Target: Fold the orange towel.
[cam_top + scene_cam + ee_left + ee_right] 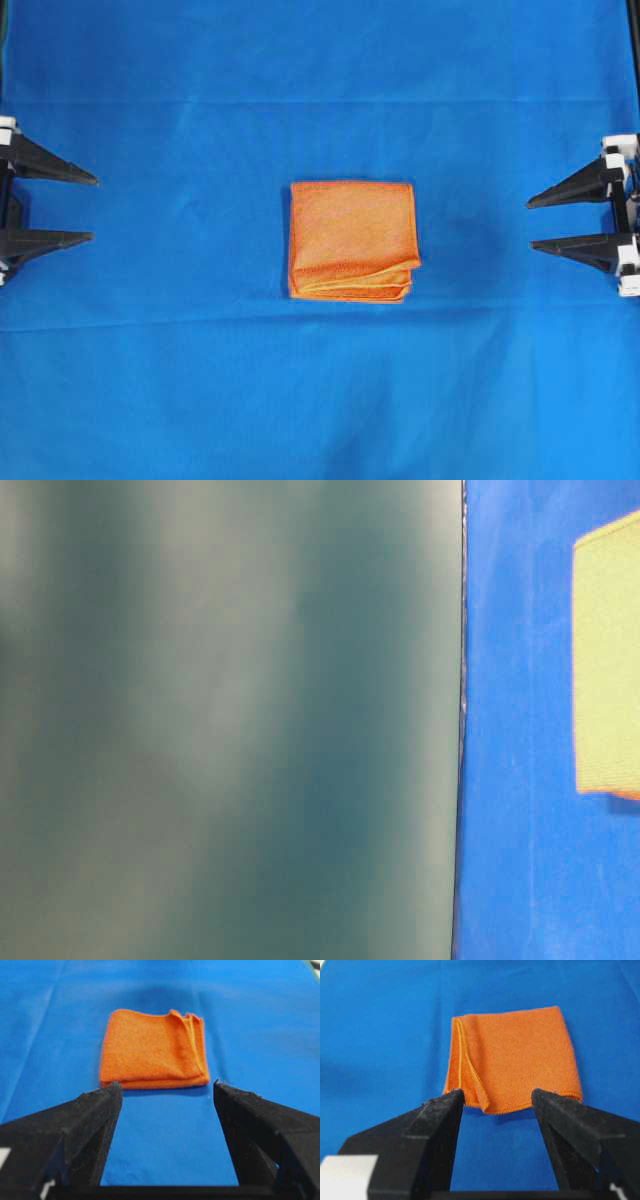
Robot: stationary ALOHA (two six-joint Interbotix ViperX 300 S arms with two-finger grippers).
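The orange towel [352, 240] lies folded into a small square in the middle of the blue sheet, its layered hem edges stacked along the near side. It also shows in the left wrist view as the orange towel [152, 1050], in the right wrist view as the orange towel [515, 1057], and in the table-level view as the orange towel [610, 660], washed out to pale yellow. My left gripper [93, 209] stands open at the left edge, far from the towel. My right gripper [530, 223] stands open at the right edge, also apart from it. Neither holds anything.
A large smooth blue sheet [320, 400] covers the whole table. In the table-level view a blurred grey-green surface [230, 720] fills the left two thirds, hiding most of the scene.
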